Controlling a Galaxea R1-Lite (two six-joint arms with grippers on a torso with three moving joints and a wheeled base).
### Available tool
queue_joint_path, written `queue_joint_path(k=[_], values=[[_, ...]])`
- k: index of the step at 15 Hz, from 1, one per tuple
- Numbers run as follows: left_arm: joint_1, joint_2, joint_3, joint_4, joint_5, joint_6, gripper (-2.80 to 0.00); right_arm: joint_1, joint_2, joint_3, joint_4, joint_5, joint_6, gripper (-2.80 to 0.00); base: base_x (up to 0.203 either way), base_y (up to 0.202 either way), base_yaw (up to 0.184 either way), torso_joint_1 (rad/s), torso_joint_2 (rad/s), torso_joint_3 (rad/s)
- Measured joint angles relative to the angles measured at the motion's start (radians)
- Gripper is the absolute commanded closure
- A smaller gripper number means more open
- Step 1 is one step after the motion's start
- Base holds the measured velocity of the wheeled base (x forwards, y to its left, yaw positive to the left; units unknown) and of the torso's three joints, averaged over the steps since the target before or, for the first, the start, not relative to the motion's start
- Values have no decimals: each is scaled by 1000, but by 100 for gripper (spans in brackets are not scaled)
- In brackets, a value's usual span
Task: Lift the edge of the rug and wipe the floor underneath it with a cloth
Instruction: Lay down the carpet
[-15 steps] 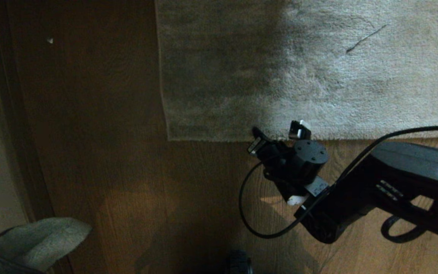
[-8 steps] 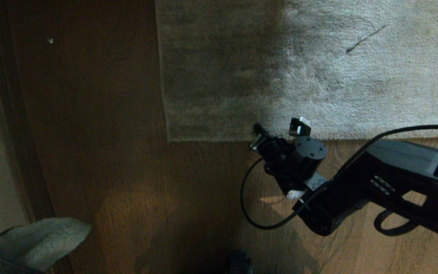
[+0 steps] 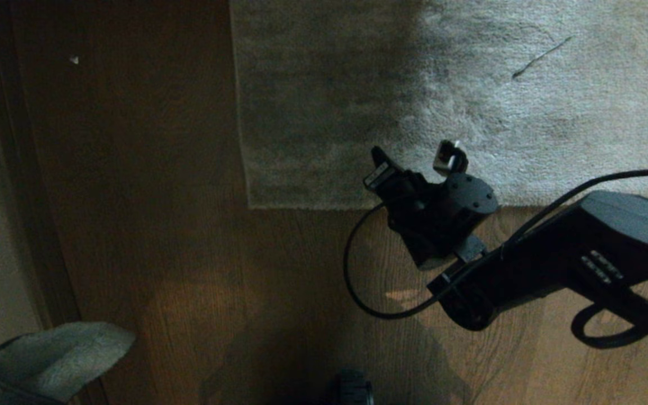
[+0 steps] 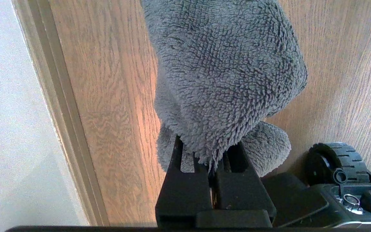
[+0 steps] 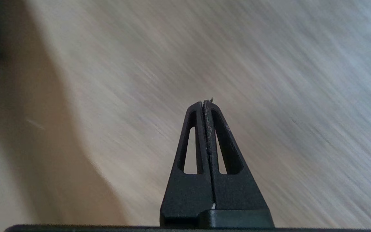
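The brown wooden floor [image 3: 149, 225] with dark wavy grain fills most of the head view, with a pale wall and a darker skirting strip [image 3: 14, 185] running along its left side. On it lies the large light grey short-pile rug [image 3: 470, 95], flat, taking up the upper right. The rug edge [image 3: 313, 206] nearest the robot runs straight across the view from left to right and meets the rug's left border at a square corner [image 3: 250, 206]. A thin dark thread [image 3: 543, 56] lies on the pile towards the far right.

The black right arm [image 3: 571, 270] reaches in from the right, a black cable [image 3: 358, 292] looping beside it. The right gripper [image 5: 205, 102] hangs over the rug just past the near edge; its jaws are pressed together with nothing between them, and the pile beneath them is streaked with blur.

At the lower left corner of the head view is the small plush grey cloth [image 4: 224, 71], beside the skirting. The left gripper [image 4: 209, 161] has its jaws clamped on one end of it, and the cloth extends straight out from the jaws, its length in line with them. A black wheel [image 4: 337, 158] of the base sits close by.
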State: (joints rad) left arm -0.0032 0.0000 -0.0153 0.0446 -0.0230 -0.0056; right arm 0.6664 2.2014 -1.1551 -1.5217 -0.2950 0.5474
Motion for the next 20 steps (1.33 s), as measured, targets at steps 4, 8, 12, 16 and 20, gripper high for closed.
queue_joint_path(k=[4,8,12,16,20], values=[[0,0,0,0,0,0,0,17,43,-175,0,50,-12,0,0,0,0,0,0,0],[0,0,0,0,0,0,0,39,159,-267,0,54,-13,0,0,0,0,0,0,0],[0,0,0,0,0,0,0,66,217,-309,0,52,-16,0,0,0,0,0,0,0],[0,0,0,0,0,0,0,84,209,-294,0,51,-18,0,0,0,0,0,0,0],[0,0,0,0,0,0,0,115,75,-108,12,69,-21,0,0,0,0,0,0,0]])
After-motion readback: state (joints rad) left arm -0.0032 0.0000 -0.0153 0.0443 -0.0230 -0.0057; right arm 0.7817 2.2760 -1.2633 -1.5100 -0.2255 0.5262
